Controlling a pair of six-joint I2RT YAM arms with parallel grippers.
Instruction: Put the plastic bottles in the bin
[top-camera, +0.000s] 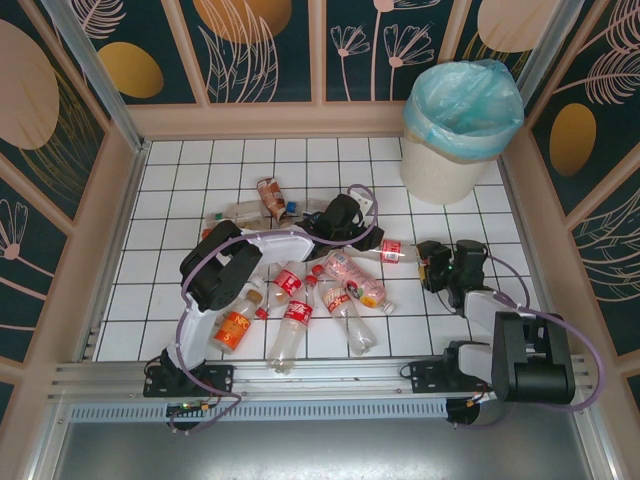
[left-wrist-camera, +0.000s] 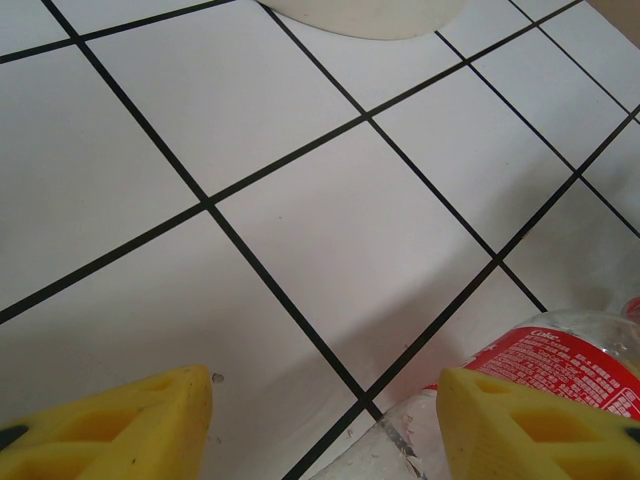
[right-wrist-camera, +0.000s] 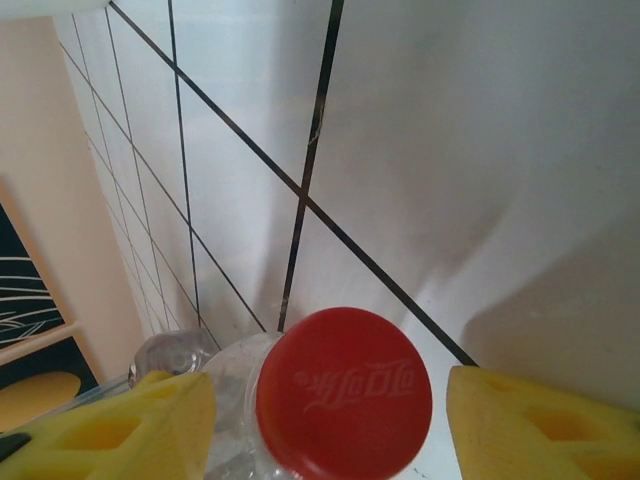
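Mid-table, bottles (top-camera: 297, 310) lie scattered on white tile (top-camera: 200, 170), well apart from the bin (top-camera: 440, 170) in the far right corner. Right gripper (right-wrist-camera: 330, 385): jaws apart, straddling a red cap (right-wrist-camera: 345, 395), gap on either side, no grip. Left gripper (left-wrist-camera: 325, 385): jaws apart over bare tile, red-label bottle (left-wrist-camera: 560, 365) just beside one finger.

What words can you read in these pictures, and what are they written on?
"Coke": white letters on a red label of a clear bottle, left wrist view.
Small white print below "Coke" on that label: too small to read.
Raised curly logo on a red cap, right wrist view: not clear enough to read.
Labels on the bottles in the top view: too small to read.
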